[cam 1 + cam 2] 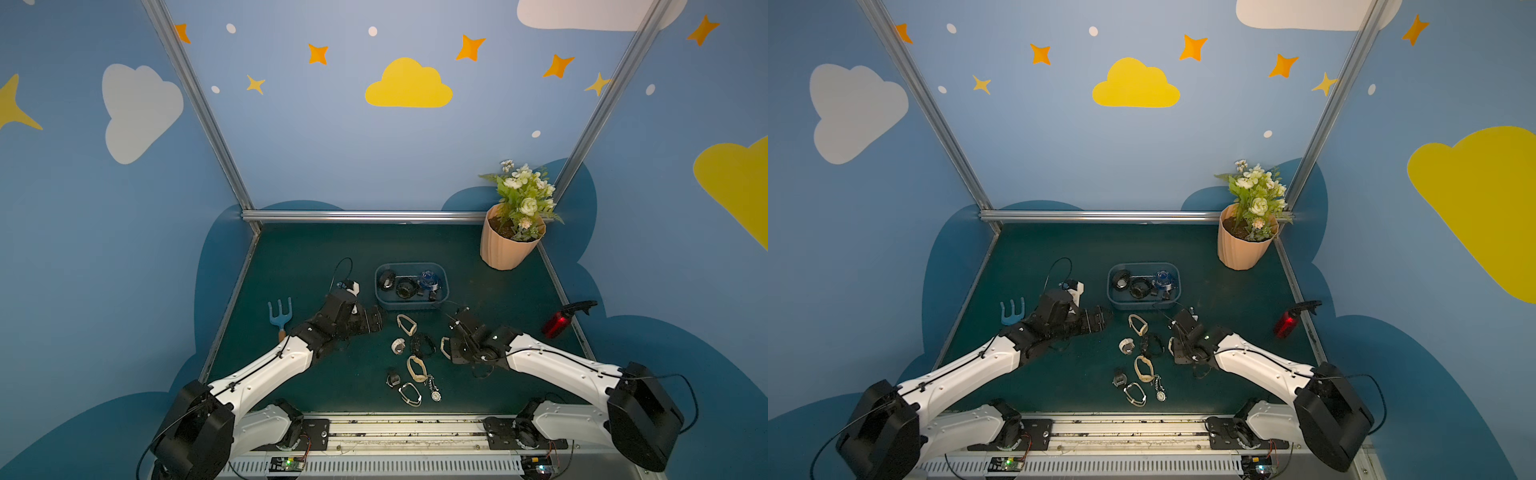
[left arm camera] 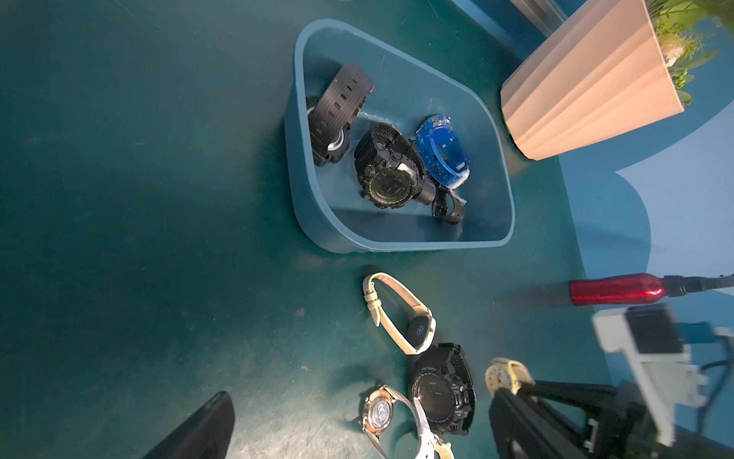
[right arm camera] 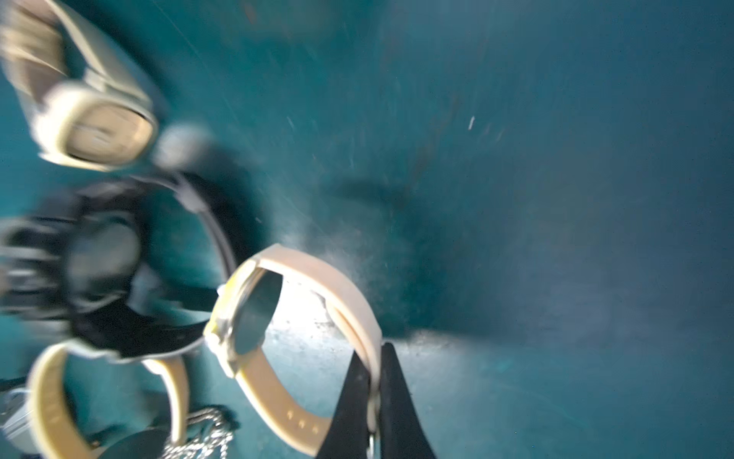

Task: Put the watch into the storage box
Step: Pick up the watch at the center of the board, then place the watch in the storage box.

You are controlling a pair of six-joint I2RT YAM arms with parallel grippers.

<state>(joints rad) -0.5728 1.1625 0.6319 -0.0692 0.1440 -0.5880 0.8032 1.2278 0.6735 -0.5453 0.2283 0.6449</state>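
your left gripper (image 1: 380, 319) sits spread wide with nothing in it, just left of the storage box (image 1: 409, 306), which holds a few dark and blue watches (image 1: 406, 287). right of the loose watches (image 1: 422, 345) on the mat (image 1: 311, 257), your right gripper (image 3: 375, 359) is pinched tight on the cream strap of the watch (image 3: 242, 318), outside the box on its near side.

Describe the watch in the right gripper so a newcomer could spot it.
Find the blue-grey storage box; a cluster of loose watches lies in front of it. The cream-strapped watch sits at the cluster's edge beside the right gripper. Unlike the other cream ones lying free, its strap is pinched between that gripper's shut fingers.
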